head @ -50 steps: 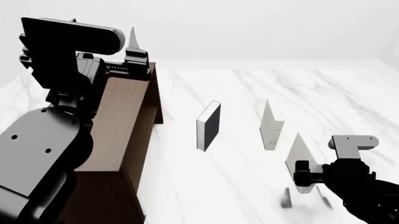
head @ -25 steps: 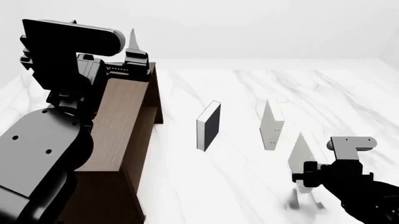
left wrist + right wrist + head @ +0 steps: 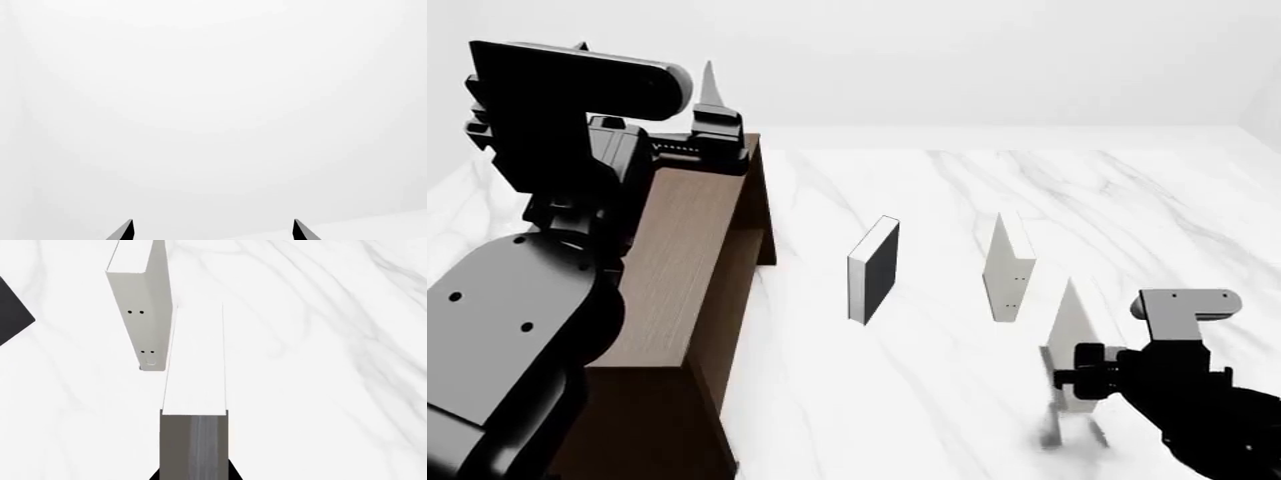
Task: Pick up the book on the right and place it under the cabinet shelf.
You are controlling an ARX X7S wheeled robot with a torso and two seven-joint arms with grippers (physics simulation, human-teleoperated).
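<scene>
The book (image 3: 1073, 345) stands upright on its edge on the white marble counter (image 3: 961, 400), at about 4 o'clock in the head view. The right tool (image 3: 1077, 378) is at its near edge. In the right wrist view the book (image 3: 193, 390) runs straight out from between the jaws, so they seem to be closed on it, holding only a thin strip of the near edge. The left tool (image 3: 212, 231) points at the blank wall, its two tips well apart and with nothing between them.

The grip looks narrow, I think. If the arm lifts fast, the book may turn around the pinch point, or slide out and fall flat on the counter.

The other pale book (image 3: 1009, 268) stands near, at about 11 o'clock from the held one. A swing toward the far side could push it over. The black book (image 3: 874, 268) stands on the way to the cabinet shelf (image 3: 687, 270), which is at 9 o'clock. A low carry across the counter could hit it.

The open side of the cabinet shelf is not clearly visible from here, so the book may strike the wooden wall when it is put in.
</scene>
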